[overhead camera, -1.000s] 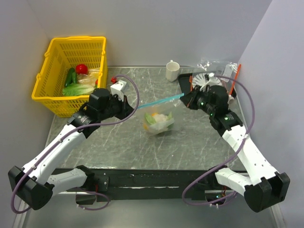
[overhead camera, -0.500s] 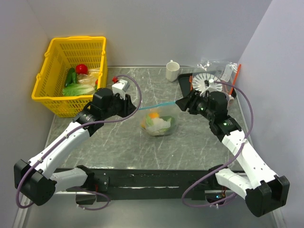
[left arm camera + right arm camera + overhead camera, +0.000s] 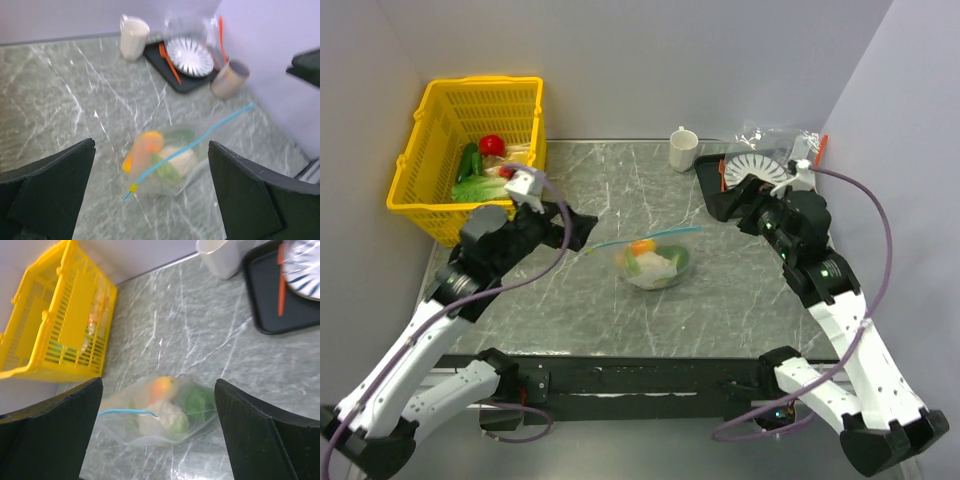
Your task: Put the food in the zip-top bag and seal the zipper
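While a second ago both arms pinched the ends of the zipper (image 3: 645, 238) and held the zip-top bag (image 3: 658, 268) stretched between them, we now see that both have let go. The left gripper (image 3: 151, 150) stands with its jaws spread wide, drawn back toward the yellow basket (image 3: 480, 85) and holding nothing. The right gripper (image 3: 159, 384) is likewise wide and empty, pulled back near the black tray (image 3: 710, 180). The bag has sunk onto the middle of the table (image 3: 560, 300), between the two grippers and apart from each, with the food (image 3: 642, 248), orange, green and pale pieces, inside it. The zipper runs as one thin teal line across the bag's top; whether it is pressed shut all along we cannot tell.
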